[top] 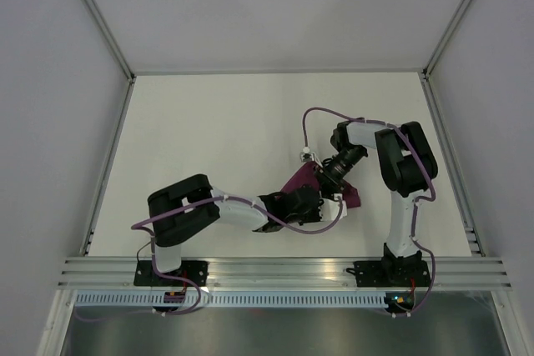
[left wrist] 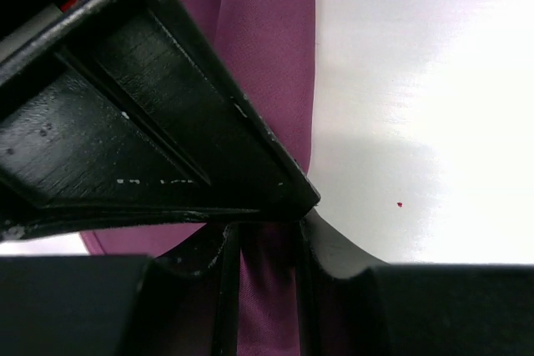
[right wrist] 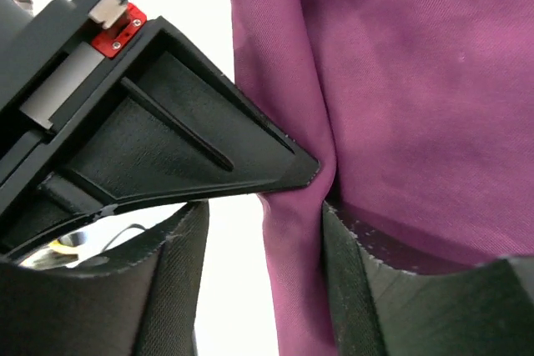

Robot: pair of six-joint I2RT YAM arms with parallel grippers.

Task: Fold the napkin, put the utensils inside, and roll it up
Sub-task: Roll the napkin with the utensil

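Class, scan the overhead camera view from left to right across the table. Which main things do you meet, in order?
Left arm's bulky black elbow block → bunched deep purple shiny cloth napkin → right arm's upright black upper block.

Left arm point(top: 188, 206): base at lower left of the overhead frame, bulky shoulder link just above it, forearm laid low and reaching right to frame centre. The left end effector point(left wrist: 310, 210) has its fingertips set almost together, pinching the napkin point(left wrist: 267, 39). Right arm point(top: 405, 164): base at lower right, upper link standing upright, elbow folded leftward, wrist angled down-left toward centre; right end effector point(right wrist: 324, 188) with tips apart and opening, a fold of the napkin loose between them, just beside the left end effector.
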